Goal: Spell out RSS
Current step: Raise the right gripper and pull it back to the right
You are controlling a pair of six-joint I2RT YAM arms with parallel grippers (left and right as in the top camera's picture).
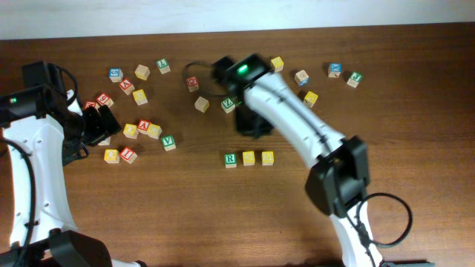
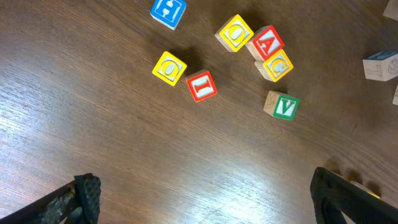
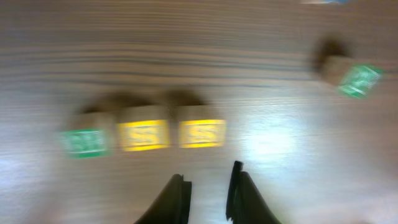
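On the table [image 1: 415,44], near its middle: green R cube [image 1: 231,159], left yellow S cube [image 1: 249,158] and right yellow S cube [image 1: 267,157], close together in one row reading RSS left to right. Just beyond the row, right gripper [image 3: 208,177], jaws nearly together, empty. Far left, left gripper [image 2: 205,183], jaws spread wide, empty, near loose letter cubes [image 2: 201,85].
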